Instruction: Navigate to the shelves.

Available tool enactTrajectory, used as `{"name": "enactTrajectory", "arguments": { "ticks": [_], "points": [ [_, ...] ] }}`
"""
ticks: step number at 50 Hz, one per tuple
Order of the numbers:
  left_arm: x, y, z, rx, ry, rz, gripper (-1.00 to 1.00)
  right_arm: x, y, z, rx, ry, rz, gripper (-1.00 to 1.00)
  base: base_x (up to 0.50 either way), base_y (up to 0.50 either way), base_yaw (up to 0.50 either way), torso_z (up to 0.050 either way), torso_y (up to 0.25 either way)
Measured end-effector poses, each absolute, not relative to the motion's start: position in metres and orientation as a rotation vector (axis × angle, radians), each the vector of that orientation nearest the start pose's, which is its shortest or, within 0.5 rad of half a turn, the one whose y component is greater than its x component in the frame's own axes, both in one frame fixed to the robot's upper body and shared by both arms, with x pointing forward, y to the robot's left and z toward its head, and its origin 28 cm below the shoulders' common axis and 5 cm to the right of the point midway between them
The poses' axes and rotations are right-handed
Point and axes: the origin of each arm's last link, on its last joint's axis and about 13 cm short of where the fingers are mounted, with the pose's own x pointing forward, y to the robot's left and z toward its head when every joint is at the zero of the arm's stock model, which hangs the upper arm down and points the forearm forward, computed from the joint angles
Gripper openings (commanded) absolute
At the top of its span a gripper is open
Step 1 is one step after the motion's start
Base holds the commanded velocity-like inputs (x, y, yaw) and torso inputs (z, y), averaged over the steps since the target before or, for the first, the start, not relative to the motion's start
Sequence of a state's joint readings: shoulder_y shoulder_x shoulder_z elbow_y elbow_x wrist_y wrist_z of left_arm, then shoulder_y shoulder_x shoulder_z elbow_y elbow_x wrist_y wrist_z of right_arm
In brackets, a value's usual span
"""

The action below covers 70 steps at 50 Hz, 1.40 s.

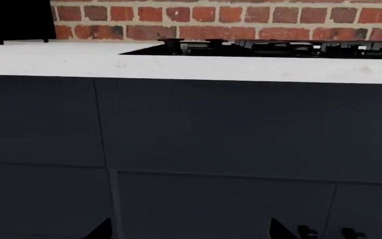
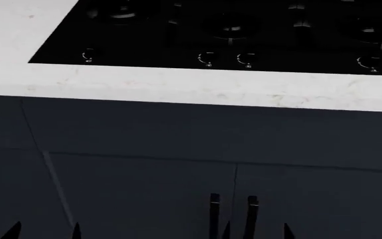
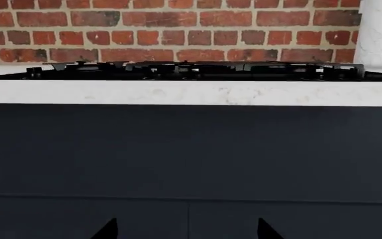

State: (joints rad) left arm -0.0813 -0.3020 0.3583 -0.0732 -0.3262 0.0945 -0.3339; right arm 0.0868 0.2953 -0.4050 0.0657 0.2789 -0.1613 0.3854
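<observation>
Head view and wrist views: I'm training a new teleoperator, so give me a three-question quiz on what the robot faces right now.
1. True or false: shelves show in the head view.
2. What lies set into the white countertop? A) a sink B) a black cooktop C) a cutting board
3. What wall stands behind the counter in the right wrist view?

Key
1. False: only the countertop, the cooktop and the dark cabinet fronts show.
2. B, with its control knobs along the near edge.
3. A red brick wall.
</observation>
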Motion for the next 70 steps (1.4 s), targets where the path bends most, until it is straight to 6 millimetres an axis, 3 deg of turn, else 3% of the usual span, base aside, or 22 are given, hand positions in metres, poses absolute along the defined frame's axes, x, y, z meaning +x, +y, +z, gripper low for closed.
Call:
{"name": "enactTrajectory", "arguments": {
  "ticks": [70],
  "points": [
    [0.2171, 0.2127, 0.0104, -0.012, 0.008, 0.017, 1.0, 0.2167, -0.0925, 0.0143, -0.004, -0.069, -0.011, 1.0, -0.5, 0.07, 0.0, 0.0, 0.0]
  ]
}}
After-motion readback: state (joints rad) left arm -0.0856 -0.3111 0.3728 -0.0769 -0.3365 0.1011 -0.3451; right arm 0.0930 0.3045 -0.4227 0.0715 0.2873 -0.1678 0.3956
